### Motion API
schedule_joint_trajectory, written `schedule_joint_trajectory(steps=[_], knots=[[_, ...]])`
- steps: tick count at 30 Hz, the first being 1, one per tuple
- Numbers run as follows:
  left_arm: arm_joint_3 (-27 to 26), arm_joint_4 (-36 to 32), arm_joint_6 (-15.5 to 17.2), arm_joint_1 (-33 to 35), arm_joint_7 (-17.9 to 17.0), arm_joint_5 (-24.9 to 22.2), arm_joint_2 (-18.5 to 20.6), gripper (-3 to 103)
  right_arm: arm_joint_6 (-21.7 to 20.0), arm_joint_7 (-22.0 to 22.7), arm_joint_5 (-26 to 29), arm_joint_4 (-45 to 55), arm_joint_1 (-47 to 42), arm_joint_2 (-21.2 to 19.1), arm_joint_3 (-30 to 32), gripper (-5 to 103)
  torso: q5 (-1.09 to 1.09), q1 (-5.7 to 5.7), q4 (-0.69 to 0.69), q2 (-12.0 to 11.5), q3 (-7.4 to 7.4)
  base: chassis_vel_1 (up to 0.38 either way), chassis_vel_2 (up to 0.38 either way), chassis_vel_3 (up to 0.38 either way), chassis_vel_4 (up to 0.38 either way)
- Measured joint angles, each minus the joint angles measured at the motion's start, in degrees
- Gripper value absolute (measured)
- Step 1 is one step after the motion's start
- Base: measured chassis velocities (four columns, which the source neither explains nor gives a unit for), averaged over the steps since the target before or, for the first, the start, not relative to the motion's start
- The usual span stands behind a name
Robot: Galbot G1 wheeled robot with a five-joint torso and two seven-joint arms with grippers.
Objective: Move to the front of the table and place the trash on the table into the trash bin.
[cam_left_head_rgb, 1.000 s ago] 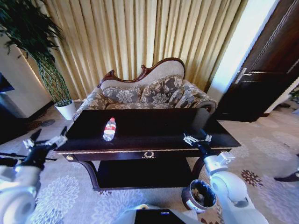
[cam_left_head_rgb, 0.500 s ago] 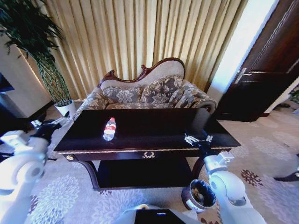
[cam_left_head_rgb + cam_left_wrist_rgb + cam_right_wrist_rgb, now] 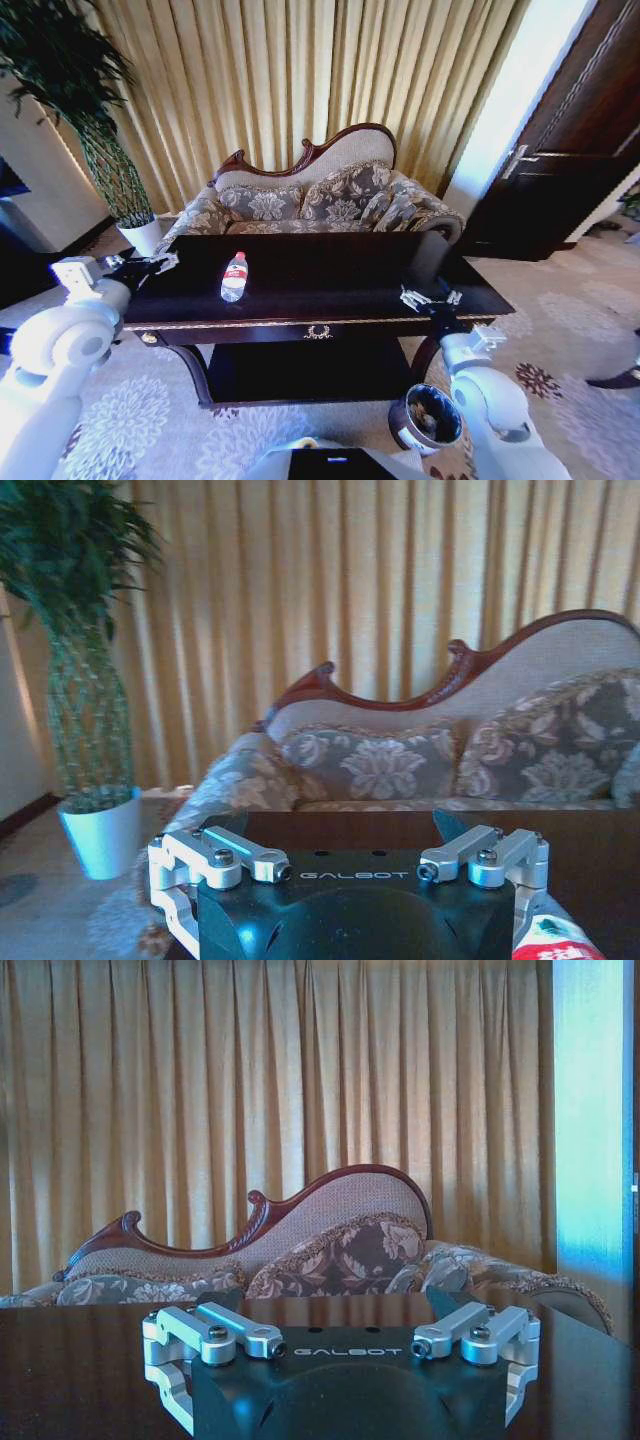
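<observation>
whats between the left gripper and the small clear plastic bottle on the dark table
Nothing: in the head view only bare glossy tabletop separates the left gripper from the clear plastic bottle with red-and-white label.

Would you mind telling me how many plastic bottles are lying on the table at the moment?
1. The plastic bottle lies on the table, left of its middle, nearer the left gripper than the right gripper. The grippers may hide smaller trash.

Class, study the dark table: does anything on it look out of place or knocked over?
Yes. A plastic bottle with a red-and-white label lies on its side on the glossy table, left of centre, instead of standing upright. Nothing appears spilled around it.
</observation>
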Motion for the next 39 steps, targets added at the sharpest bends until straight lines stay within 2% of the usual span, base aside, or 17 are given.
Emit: schedule_joint_trajectory(steps=[5,9,14,16,20,26,29,39], knots=[[3.9,1.05,-1.88,-3.18,0.51,-0.06,0.29,100,0.0,0.15,0.16,0.3,-0.01,0.14,0.12,100,0.01,0.0,-0.01,0.0,0.0,0.0,0.0,0.0,0.0],[7.26,1.24,-2.16,-4.98,0.05,1.29,-0.57,100,0.01,0.22,0.31,0.51,-0.01,0.08,0.48,100,0.0,0.0,-0.01,0.0,0.0,0.0,0.0,0.0,0.0],[11.25,1.57,-2.23,-7.07,-1.89,2.52,-1.64,100,0.02,0.25,0.48,0.63,0.0,-0.12,0.78,100,0.0,0.0,-0.01,0.0,0.0,0.0,0.0,0.0,0.0],[14.61,1.47,-2.17,-8.72,-5.06,2.99,-2.41,100,0.03,0.26,0.54,0.45,0.28,-0.29,0.74,100,0.0,0.0,-0.01,0.0,0.0,0.0,0.0,0.0,0.0],[17.22,1.84,-2.08,-9.98,-6.45,3.1,-2.91,100,0.03,0.26,0.54,-0.27,1.02,-0.41,0.38,100,0.0,0.0,-0.01,0.0,0.0,0.0,0.0,0.0,0.0],[20.04,2.55,-2.05,-11.17,-6.7,3.11,-3.45,100,-0.02,0.26,0.53,-1.06,1.9,-0.54,0.08,100,0.01,0.0,-0.01,0.0,0.0,0.0,0.0,0.0,0.0],[22.78,2.63,-2.02,-11.38,-8.16,3.22,-4.2,100,-0.11,0.26,0.83,-1.38,2.43,-0.92,0.1,100,0.0,0.0,-0.01,0.0,0.0,0.0,0.0,0.0,0.0],[27.14,3.36,-1.72,-11.55,-8.25,4.62,-6.06,100,-1.69,0.26,3.96,-1.31,3.81,-1.9,-0.13,100,0.0,0.0,-0.01,0.0,0.0,0.0,0.0,0.0,0.0]])
